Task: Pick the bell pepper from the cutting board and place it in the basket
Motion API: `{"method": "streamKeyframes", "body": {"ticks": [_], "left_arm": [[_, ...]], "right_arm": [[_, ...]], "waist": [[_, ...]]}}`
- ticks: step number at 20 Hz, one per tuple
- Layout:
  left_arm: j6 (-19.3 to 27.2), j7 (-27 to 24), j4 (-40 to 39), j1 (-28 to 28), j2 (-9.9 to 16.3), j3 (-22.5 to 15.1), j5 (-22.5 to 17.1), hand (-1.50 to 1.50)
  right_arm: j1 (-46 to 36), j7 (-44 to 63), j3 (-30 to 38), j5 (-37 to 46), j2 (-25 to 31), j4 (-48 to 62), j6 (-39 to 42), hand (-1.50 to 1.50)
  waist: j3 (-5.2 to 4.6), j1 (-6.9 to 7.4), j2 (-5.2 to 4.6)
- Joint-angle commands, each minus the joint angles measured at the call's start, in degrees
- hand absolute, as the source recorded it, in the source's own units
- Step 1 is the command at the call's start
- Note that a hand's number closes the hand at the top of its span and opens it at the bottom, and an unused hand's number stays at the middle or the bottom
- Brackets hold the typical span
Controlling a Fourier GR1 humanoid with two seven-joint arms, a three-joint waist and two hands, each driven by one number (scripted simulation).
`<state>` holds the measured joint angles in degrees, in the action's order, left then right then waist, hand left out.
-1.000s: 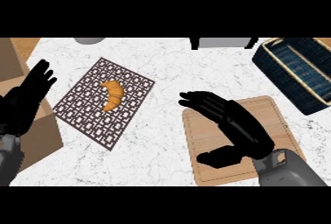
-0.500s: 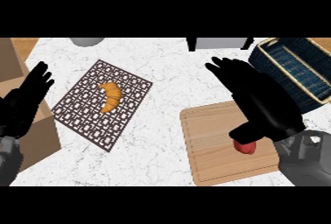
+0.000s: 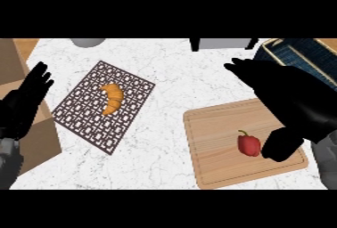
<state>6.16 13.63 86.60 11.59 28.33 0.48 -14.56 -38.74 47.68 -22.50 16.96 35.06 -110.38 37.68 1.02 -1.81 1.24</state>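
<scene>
Two hands in play, and the right hand (image 3: 289,95) is the busy one: it hangs over the far right side of the pale wooden cutting board (image 3: 217,156), fingers stretched out straight toward the upper left of the view, thumb (image 3: 281,144) hooked down low. That thumb sits just beside the small red bell pepper (image 3: 248,145), on its right; whether it touches the pepper I cannot tell. Nothing is in that hand. The fingers are held close together and closed on nothing.

And the pepper itself? It lies on the board, right of the board's middle, green stem pointing up and to the left. It rests on the wood, not lifted.

Up in the top right corner sits the dark blue basket with tan rim strips (image 3: 299,55), partly behind my right hand and cut off by the view's edge. It is well apart from the pepper.

Over to the left, my left hand (image 3: 26,100) rests open at the view's left edge, fingers up and relaxed, holding nothing.

Between the two hands, on the white marbled counter (image 3: 171,75), lies a dark brown lattice-patterned mat (image 3: 82,118), turned at an angle, with a golden curved croissant (image 3: 112,98) on it. At the top edge, a grey rounded object (image 3: 88,42) and a dark-framed grey object (image 3: 222,43) peek in, too cropped to identify.
</scene>
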Motion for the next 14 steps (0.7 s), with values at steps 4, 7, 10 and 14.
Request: {"method": "streamKeyframes", "body": {"ticks": [4,7,10,14], "left_arm": [[0.0,-3.2,-6.1,-4.1,-4.5,-0.9,0.4,0.00],[0.1,-0.9,-3.5,-2.3,-4.7,-1.3,0.9,0.00],[0.6,1.5,-1.6,-2.3,-4.6,-1.9,1.9,0.00],[-1.6,-2.2,-3.0,-4.5,-5.0,0.5,0.2,0.00]], "right_arm": [[4.2,3.5,10.2,-15.4,4.8,-5.6,6.9,-1.50],[8.8,2.8,12.2,-15.5,5.3,-9.4,4.0,-1.50],[12.4,-0.1,18.5,-18.3,7.8,-13.4,4.0,-1.50],[20.9,-6.5,18.5,-12.2,5.8,-14.9,2.8,-1.50]], "waist": [[-1.14,-0.71,-0.88],[-1.01,0.03,-0.95],[-0.96,0.10,-0.92],[-0.92,0.95,-1.23]]}}
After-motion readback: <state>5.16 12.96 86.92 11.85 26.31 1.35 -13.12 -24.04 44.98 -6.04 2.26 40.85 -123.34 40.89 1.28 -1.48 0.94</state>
